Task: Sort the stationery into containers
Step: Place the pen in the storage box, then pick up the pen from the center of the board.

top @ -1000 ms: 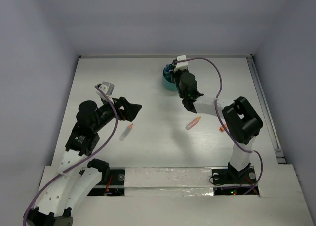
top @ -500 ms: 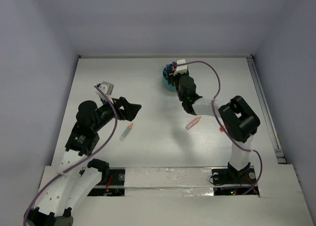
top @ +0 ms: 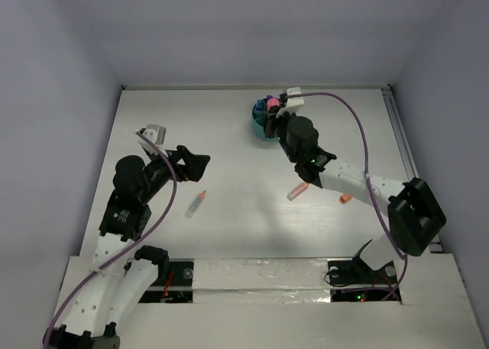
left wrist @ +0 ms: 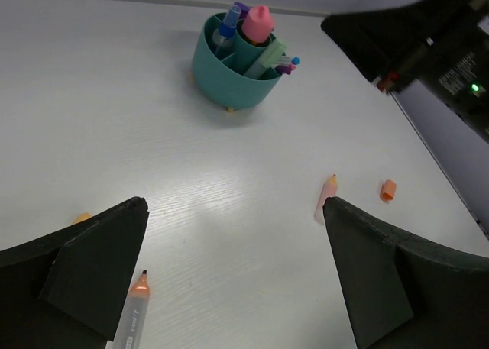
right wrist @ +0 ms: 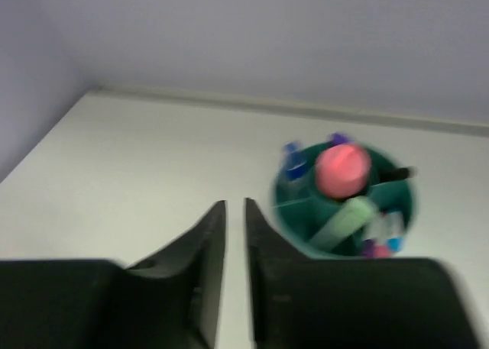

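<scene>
The white table [left wrist: 99,112] bears a teal organiser [left wrist: 229,89], orange-tipped pen [top: 195,204], peach highlighter [left wrist: 326,197] and orange cap [left wrist: 388,189].

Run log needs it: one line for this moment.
left gripper open | right gripper shut near organiser | left pen, right pen, orange cap loose

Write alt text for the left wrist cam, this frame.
A teal desk organiser stands on a white table, holding a pink-capped marker and a green highlighter among other pens. Nearer the camera lie a pale orange pen, a small orange cap and an orange-tipped pen, the last between the dark fingers of the open left gripper.
</scene>
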Tool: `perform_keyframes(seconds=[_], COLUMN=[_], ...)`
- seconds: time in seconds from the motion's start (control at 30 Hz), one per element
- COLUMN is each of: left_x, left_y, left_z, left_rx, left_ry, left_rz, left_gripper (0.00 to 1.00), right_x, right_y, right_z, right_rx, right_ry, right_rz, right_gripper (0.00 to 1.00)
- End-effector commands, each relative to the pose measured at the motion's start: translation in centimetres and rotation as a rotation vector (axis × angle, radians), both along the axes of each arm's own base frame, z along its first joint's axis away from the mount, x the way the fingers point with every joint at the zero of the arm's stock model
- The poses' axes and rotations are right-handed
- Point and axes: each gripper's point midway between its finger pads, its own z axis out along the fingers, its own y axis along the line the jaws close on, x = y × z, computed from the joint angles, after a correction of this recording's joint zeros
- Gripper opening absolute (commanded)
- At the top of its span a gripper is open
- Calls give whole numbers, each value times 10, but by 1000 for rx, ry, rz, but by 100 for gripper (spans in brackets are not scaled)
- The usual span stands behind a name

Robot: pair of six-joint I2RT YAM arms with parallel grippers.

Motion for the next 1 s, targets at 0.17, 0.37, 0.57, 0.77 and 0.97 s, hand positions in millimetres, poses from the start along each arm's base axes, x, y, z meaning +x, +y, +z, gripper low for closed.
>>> perform_keyframes(seconds=[0.17, 0.37, 0.57, 0.77, 0.97], left_x=[8, 8, 8, 7, 5], left_y=[33, 47, 43, 39, 39], left_z=[23, 27, 26, 25, 27], left_rx=[-5, -4, -8, -6, -6], left_ry=[-85, -102, -99, -99, -106], left_rz=[171, 242, 218, 193, 191], left_gripper=[99, 99, 99, 99, 99], right_x=[-139, -195, -200, -197, -190], right_y=[122, 178, 206, 234, 242], right_z=[-103, -162, -205, -212, -235], right_rx=[17, -65, -111, -109, -158], right_ry=[485, 645, 752, 769, 798], right_rz=[446, 530, 488, 510, 474], right_gripper=[23, 75, 86, 87, 85])
